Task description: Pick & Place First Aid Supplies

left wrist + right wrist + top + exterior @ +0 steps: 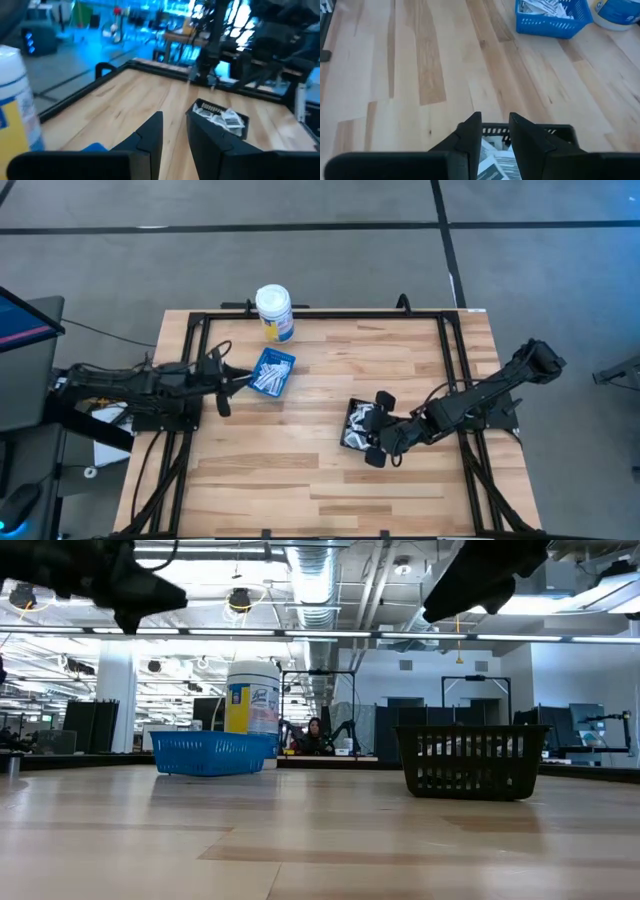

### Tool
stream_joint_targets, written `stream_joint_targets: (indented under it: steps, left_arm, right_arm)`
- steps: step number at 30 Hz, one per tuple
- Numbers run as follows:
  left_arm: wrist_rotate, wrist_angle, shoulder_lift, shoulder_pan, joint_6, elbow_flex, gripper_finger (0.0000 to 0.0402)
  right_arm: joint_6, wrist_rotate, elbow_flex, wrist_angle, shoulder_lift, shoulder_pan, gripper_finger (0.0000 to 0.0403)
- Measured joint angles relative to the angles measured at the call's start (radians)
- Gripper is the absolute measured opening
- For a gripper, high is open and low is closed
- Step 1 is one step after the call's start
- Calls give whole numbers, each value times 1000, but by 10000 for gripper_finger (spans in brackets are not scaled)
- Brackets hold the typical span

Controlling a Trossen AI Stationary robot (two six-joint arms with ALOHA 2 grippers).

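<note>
While both grippers, left (232,380) and right (378,430), stand narrowly parted and empty, two trays, blue (271,373) and black (352,426), hold packets (266,376).

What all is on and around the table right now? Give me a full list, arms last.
blue basket: one, blue, on the table's left half, near the bottle.
black basket: one, black, right of centre, under the right gripper.
first aid packets: many, white, some with dark print; lying in the blue basket and in the black one.
bottle: one, white with yellow and blue label, upright at the far edge.
table: one, light wood with a black frame.
person: one, seated far back in the room.
left gripper: dark, raised at the blue basket's left side, narrow gap between fingers.
right gripper: dark, over the black basket, narrow gap between fingers.
</note>
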Motion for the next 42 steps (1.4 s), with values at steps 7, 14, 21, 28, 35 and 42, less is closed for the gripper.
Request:
stream_joint_targets:
  steps: [7, 14, 21, 28, 35, 42]
  left_arm:
    - [-28, 177, -98, 8, 74, -195, 88]
    - [-76, 180, -89, 43, 131, -218, 88]
    - [-127, 178, -41, 66, 181, -237, 88]
    - [-127, 182, 20, 65, 179, -237, 88]
    - [-127, 182, 83, 65, 178, -237, 88]
    - [-127, 182, 132, 65, 178, -237, 88]
  right_arm:
    - [29, 97, -30, 0, 0, -7, 92]
    - [83, 108, -98, -11, -73, -52, 92]
    - [83, 157, -271, 64, -348, -54, 92]
    - [82, 186, -546, 210, -642, -10, 92]
    - [-34, 186, -686, 332, -865, -10, 92]
    - [-228, 156, -781, 515, -992, -10, 92]
